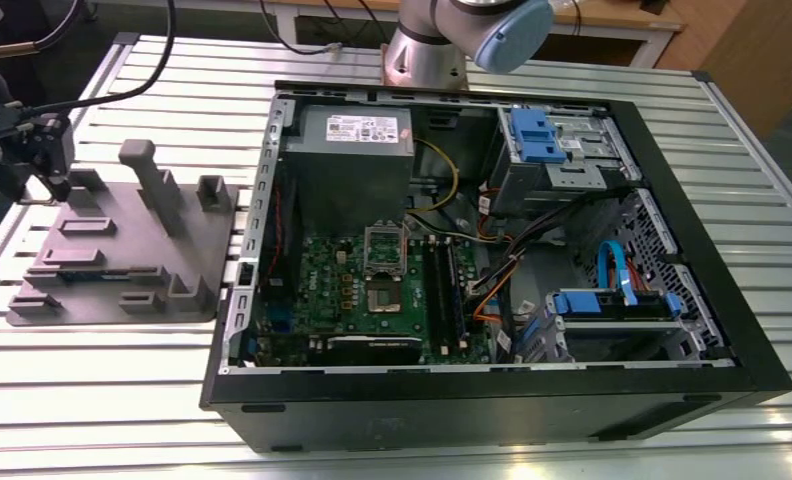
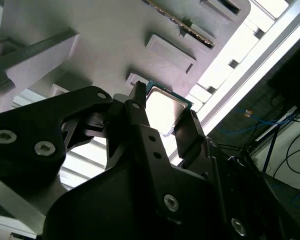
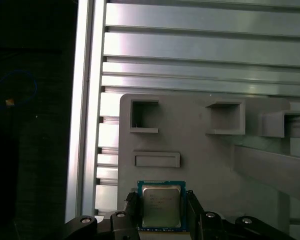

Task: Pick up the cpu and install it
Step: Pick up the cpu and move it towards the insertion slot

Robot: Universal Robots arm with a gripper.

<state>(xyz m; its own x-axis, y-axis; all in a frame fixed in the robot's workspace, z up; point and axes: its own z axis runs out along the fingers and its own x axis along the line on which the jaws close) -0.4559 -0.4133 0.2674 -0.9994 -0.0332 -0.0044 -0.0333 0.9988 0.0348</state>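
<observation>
Setup first: slatted metal table (image 1: 129, 390), one open PC case (image 1: 503, 410) on it, and one grey parts tray (image 1: 116, 255) beside the case on the exterior view's left. That tray is where I'm working, well apart from the motherboard (image 1: 343, 280) and its socket (image 1: 385, 270).

My gripper (image 3: 162, 214) is down over the tray's corner, and the cpu (image 3: 161, 205) is held clear of the tray between my fingers (image 3: 132, 207). In both wrist views they look pressed onto two opposite edges of the chip, pinching it by the rim. It has already left the tray.

For doing this bit well, I reckon:
- Grip only the blue-green rim edges and keep off the metal lid and the underside.
- Stay centred on the chip so it doesn't twist between the pads.
- Squeeze just enough to hold it, since it's thin and the rim is all I've got.
- Keep it up and level so it doesn't drag on the tray or tip.

Head count, big to small:
- 1 table
- 1 case
- 1 tray
- 1 motherboard
- 1 socket
- 3 square pockets (image 3: 144, 116) in a row on the tray in the first wrist view, plus 1 flat raised bar (image 3: 157, 160) between them and the chip
- 1 gripper with 2 fingers
- 1 cpu
</observation>
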